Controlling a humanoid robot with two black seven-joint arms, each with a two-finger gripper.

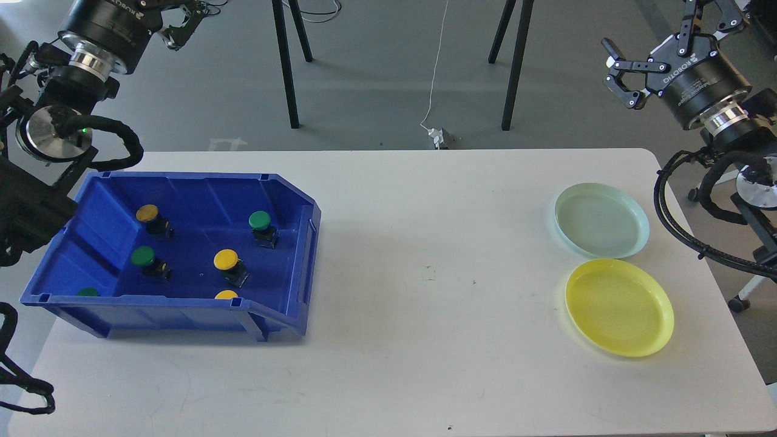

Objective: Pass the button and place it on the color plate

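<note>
bright, even daylight | soft shadows under bin (182, 243) | sharp focus

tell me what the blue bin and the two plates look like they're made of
The blue bin looks like rigid moulded plastic with a slight sheen: uniform colour, ribbed rim. The yellow plate seems thin, glossy, slightly see-through plastic, with faint rings in its base. The pale green plate looks the same kind, though melamine can't be ruled out.

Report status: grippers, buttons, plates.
Left gripper and right gripper raised, open, empty. Six buttons in blue bin. Green plate, yellow plate bare. Path unobstructed.
</note>
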